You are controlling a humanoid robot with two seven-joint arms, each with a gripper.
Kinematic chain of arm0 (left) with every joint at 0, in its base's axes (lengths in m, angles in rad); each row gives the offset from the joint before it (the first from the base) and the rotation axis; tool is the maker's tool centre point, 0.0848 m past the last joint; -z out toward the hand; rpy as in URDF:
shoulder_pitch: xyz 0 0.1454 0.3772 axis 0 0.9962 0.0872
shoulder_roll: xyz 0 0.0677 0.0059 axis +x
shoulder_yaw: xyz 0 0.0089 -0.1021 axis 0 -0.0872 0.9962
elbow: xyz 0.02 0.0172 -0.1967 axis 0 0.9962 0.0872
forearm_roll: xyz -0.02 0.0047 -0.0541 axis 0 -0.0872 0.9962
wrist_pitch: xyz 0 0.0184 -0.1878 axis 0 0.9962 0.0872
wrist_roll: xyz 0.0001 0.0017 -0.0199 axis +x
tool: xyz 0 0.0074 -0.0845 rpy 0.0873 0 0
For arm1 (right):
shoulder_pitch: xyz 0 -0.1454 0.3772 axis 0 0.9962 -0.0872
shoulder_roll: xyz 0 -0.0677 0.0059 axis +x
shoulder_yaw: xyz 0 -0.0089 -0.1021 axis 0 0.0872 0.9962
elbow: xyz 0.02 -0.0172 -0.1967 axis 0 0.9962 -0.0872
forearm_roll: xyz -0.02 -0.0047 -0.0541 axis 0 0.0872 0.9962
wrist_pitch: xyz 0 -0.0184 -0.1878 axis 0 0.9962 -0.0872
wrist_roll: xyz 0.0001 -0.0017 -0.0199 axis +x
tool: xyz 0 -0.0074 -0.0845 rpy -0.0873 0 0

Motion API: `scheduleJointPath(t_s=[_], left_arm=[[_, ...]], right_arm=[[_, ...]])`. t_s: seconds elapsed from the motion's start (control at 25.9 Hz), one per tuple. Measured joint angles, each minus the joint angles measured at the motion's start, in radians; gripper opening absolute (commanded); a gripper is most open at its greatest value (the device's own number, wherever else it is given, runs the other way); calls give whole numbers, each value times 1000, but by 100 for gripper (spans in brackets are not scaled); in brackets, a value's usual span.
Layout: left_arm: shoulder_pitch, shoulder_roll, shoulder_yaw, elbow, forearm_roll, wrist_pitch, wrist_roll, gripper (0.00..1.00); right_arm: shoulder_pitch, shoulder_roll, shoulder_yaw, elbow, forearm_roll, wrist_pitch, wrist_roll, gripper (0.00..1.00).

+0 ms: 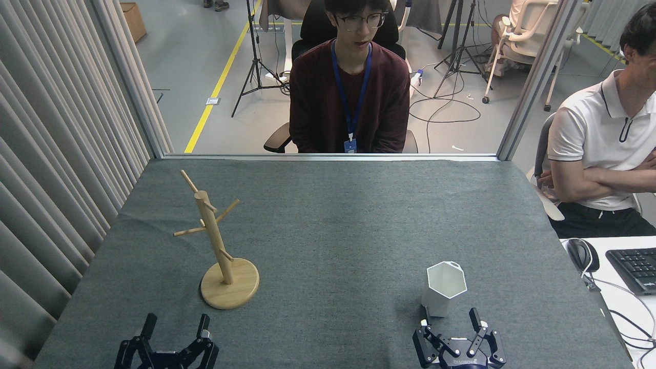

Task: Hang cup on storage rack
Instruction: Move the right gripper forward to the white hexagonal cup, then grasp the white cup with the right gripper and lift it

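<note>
The white faceted cup [443,288] stands upright on the grey table at the front right, its hexagonal rim open upward and its small tab at the far edge. My right gripper [450,316] is open just in front of the cup's base, nothing between its fingers. The wooden storage rack [218,247] stands on its round base at the front left, several thin pegs angled off its post. Near the front edge below the rack, my left gripper [176,324] is open and empty.
The grey cloth table [333,220] ends at a metal rail at the back. One person sits behind it and another at the right edge. A ribbed curtain runs along the left. A mouse [581,254] and keyboard [635,269] lie on a side desk.
</note>
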Motion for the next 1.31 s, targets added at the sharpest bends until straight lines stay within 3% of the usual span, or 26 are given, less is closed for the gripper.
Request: scheduleJointPath(t_s=[0.39,1.31], left_arm=[[0,2,4,1,1,1,0,99],[-4,7,9,-3,1,-1,0,99]], right_arm=[[-95,-9,-1,122,-4,1,-1,98],[-185,-30,-47,221,-8,-8,-17,98]])
